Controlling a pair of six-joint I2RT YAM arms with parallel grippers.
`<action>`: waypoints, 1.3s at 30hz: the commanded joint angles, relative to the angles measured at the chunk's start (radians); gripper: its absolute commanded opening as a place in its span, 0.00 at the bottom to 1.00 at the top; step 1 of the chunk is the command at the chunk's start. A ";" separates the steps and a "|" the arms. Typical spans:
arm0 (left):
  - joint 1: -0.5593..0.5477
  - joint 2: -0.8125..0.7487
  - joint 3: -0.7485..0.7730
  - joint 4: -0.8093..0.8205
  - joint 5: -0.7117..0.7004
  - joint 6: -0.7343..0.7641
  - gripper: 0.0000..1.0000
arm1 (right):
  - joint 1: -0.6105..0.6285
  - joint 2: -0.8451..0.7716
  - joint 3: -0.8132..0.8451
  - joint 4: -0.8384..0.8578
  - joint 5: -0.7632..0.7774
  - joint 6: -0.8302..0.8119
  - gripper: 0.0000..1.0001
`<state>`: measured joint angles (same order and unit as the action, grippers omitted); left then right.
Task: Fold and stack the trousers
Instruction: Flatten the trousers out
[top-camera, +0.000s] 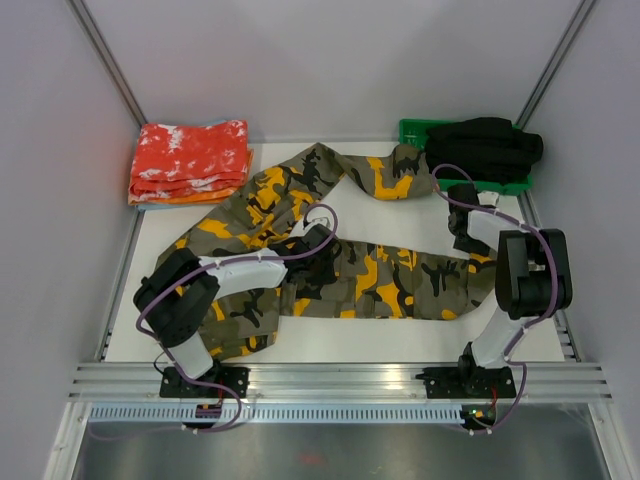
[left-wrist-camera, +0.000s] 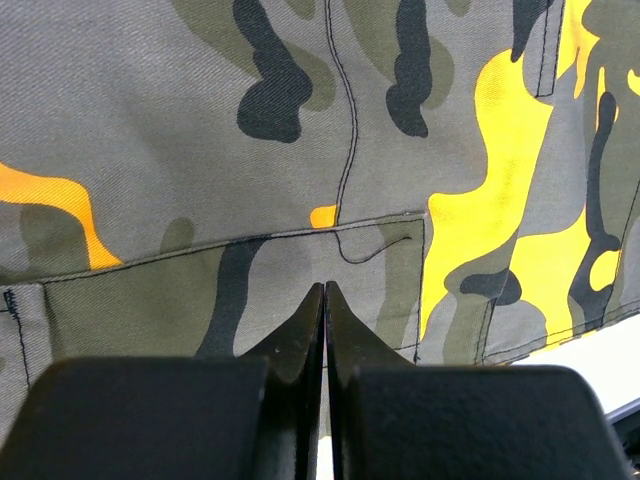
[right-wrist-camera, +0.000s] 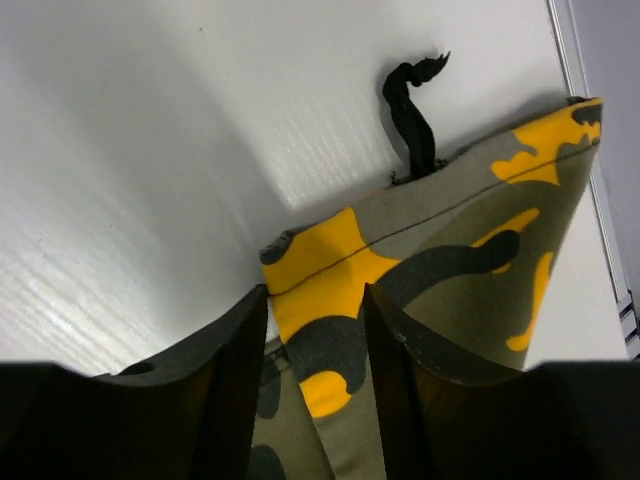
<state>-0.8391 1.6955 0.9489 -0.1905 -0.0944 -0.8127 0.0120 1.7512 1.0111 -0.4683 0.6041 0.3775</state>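
Note:
The camouflage trousers (top-camera: 390, 275) lie spread on the white table, one leg running right across the middle and the other bending up toward the back right. My left gripper (top-camera: 322, 238) is shut with nothing between its fingers, its tips (left-wrist-camera: 325, 292) just over a pocket seam of the trousers (left-wrist-camera: 300, 130). My right gripper (top-camera: 466, 240) is at the right leg's end. In the right wrist view it (right-wrist-camera: 315, 295) is open, its fingers straddling the leg's hem (right-wrist-camera: 480, 270). A black drawstring (right-wrist-camera: 410, 110) sticks out of the hem.
Folded red-orange white-speckled cloths (top-camera: 190, 162) are stacked at the back left. A green tray (top-camera: 412, 130) at the back right holds a plain black garment (top-camera: 485, 145). White walls and metal rails enclose the table.

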 joint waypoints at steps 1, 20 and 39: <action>0.005 0.018 0.039 -0.003 0.012 0.037 0.04 | -0.003 0.053 0.030 0.039 0.065 -0.034 0.49; 0.021 0.012 0.036 0.046 0.054 0.049 0.04 | -0.050 -0.511 -0.072 -0.187 0.285 0.171 0.00; 0.031 -0.149 -0.007 0.030 0.074 0.066 0.26 | -0.112 -0.743 -0.032 -0.207 -0.005 0.392 0.98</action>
<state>-0.8192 1.6337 0.9394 -0.1444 -0.0204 -0.7750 -0.1005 1.0893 0.9474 -0.8978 0.7921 0.9470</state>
